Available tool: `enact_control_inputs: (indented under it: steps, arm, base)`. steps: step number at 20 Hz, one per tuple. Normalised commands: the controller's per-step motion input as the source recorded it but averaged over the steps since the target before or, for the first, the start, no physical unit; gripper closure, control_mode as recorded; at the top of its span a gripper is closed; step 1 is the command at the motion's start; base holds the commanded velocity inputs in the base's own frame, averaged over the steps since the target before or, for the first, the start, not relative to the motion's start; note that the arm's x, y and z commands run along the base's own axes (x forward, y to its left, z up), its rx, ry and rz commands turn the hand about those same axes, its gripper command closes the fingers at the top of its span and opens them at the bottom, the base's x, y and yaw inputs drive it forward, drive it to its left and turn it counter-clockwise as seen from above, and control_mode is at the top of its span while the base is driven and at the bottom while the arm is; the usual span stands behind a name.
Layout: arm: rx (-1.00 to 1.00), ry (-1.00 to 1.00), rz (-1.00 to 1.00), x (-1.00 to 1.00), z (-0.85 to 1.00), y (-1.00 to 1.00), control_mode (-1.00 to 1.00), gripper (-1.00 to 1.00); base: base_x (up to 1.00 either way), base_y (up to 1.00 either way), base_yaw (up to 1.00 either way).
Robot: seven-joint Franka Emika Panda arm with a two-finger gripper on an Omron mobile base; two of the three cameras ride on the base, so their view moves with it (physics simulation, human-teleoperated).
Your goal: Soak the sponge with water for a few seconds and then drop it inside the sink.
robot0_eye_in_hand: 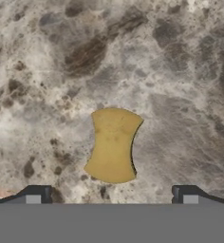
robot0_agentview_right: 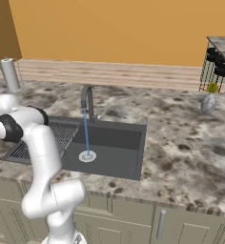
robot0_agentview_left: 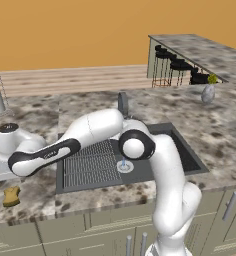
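Item: sponge (robot0_eye_in_hand: 113,145), yellow, lying flat on the marbled counter (robot0_eye_in_hand: 180,85), left of the sink (robot0_agentview_left: 185,150). I saw my gripper (robot0_eye_in_hand: 111,194) above it, fingers spread wide and holding nothing. Water (robot0_agentview_right: 86,131) ran from the faucet (robot0_agentview_right: 87,97) onto the drain (robot0_agentview_right: 87,156).

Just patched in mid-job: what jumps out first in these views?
The water is running in a thin blue stream from the faucet onto the drain of the dark sink. The yellow sponge lies untouched on the marble counter left of the sink, centred ahead of the gripper, whose fingers are open.
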Motion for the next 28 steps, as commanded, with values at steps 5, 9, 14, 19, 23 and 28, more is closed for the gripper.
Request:
enact_control_inputs:
  steps: [5, 9, 14, 19, 23, 28]
  arm:
    - [0.00, 0.00, 0.00, 0.00, -0.04, 0.00, -1.00, -1.00]
    - [0.00, 0.00, 0.00, 0.00, -0.10, 0.00, -1.00, -1.00]
    - [0.00, 0.00, 0.00, 0.00, -0.29, 0.00, -1.00, -1.00]
    - [0.00, 0.00, 0.00, 0.00, -0.29, 0.00, -1.00, -1.00]
    - [0.00, 0.00, 0.00, 0.00, -0.18, 0.00, -1.00, -1.00]
    - [0.00, 0.00, 0.00, 0.00, -0.19, 0.00, -1.00, -1.00]
  base:
    - [0.00, 0.00, 0.00]
    - [0.00, 0.00, 0.00]
    - [0.00, 0.00, 0.00]
    - [0.00, 0.00, 0.00]
    - [0.00, 0.00, 0.00]
    - [0.00, 0.00, 0.00]
